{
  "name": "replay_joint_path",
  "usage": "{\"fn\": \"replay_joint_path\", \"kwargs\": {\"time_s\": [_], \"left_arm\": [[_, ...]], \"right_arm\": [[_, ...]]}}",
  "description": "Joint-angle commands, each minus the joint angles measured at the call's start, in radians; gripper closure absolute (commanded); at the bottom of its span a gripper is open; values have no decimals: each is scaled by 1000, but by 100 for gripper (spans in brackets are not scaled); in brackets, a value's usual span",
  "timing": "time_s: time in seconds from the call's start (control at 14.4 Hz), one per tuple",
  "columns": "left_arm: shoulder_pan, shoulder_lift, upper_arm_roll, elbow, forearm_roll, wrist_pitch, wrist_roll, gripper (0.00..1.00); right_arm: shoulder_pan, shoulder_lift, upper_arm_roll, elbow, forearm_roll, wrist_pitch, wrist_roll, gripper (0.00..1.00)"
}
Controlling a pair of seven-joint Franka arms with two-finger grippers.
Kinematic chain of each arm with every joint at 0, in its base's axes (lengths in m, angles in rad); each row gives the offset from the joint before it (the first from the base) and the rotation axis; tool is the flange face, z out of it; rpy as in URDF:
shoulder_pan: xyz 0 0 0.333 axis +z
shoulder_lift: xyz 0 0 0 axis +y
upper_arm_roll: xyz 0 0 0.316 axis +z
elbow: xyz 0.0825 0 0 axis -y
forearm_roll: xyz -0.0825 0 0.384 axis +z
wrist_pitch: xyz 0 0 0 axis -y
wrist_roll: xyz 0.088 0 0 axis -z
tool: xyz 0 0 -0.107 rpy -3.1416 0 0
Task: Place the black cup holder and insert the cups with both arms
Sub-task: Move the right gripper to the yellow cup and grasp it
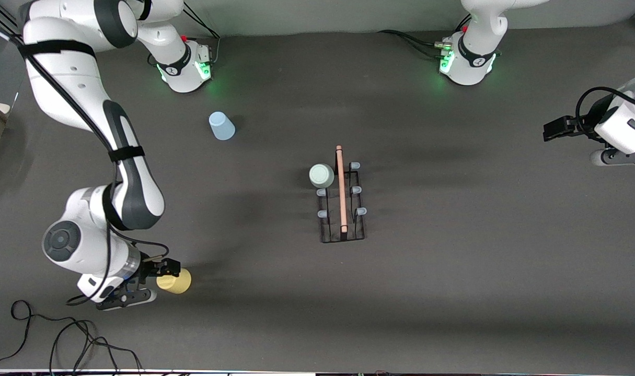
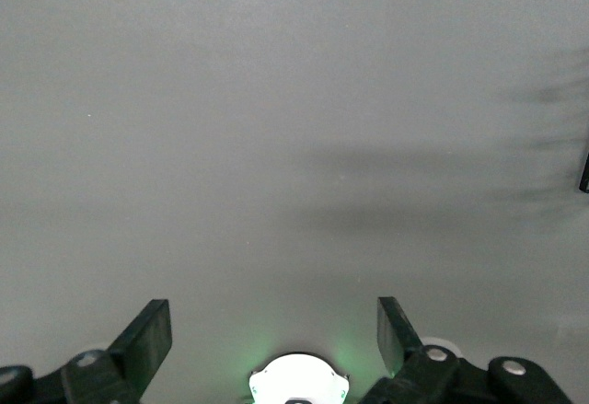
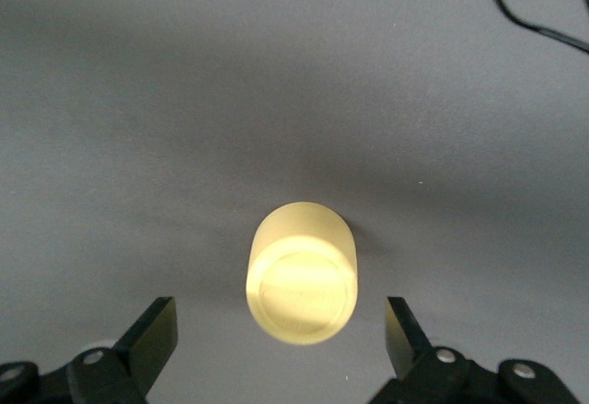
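Note:
The black cup holder (image 1: 342,209) stands mid-table, its wooden bar pointing toward the arm bases. A pale green cup (image 1: 322,176) sits upside down on one of its pegs. A light blue cup (image 1: 221,126) rests upside down on the table, farther from the front camera, toward the right arm's end. My right gripper (image 1: 165,272) hangs open just above the yellow cup (image 1: 174,280). In the right wrist view that yellow cup (image 3: 302,275) shows its closed base between the spread fingers (image 3: 158,326), untouched. My left gripper (image 1: 550,129) waits open over bare table at the left arm's end.
Loose black cables (image 1: 61,334) lie near the front table edge at the right arm's end. The two green-lit arm bases (image 1: 186,65) (image 1: 466,60) stand along the edge farthest from the front camera.

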Motion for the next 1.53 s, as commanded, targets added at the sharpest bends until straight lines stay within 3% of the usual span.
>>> {"fn": "replay_joint_path", "kwargs": {"time_s": [0.0, 0.21, 0.28, 0.35, 0.42, 0.56, 0.77, 1.04, 1.25, 1.46], "left_arm": [[-13, -15, 5, -11, 4, 0, -15, 1], [-13, -15, 5, -11, 4, -1, -15, 1], [-11, -17, 5, -11, 4, -1, -14, 1], [-11, -17, 5, -11, 4, -1, -14, 1], [-11, -17, 5, -11, 4, 0, -15, 1], [-11, -15, 5, -11, 4, 0, -14, 1], [-11, -15, 5, -11, 4, 0, -14, 1], [-11, -15, 5, -10, 4, 0, -14, 1], [-11, -15, 5, -11, 4, -1, -14, 1], [-11, -15, 5, -11, 4, -1, -14, 1]], "right_arm": [[-9, 38, 5, 15, 27, 34, -36, 0], [-10, 66, 5, 15, 27, 39, -42, 4], [-13, 68, 4, 15, 25, 39, -42, 33], [-13, 68, 4, 15, 24, 39, -45, 49], [-13, 68, 5, 15, 25, 39, -71, 61], [-16, 57, 5, 18, 25, 36, -88, 76], [-15, -1, 5, 30, 16, -31, -88, 77], [17, -177, 5, 95, 13, -365, -62, 77], [94, -273, 7, 95, 10, -501, 94, 77], [252, -297, 7, 115, 5, -526, 385, 77]]}}
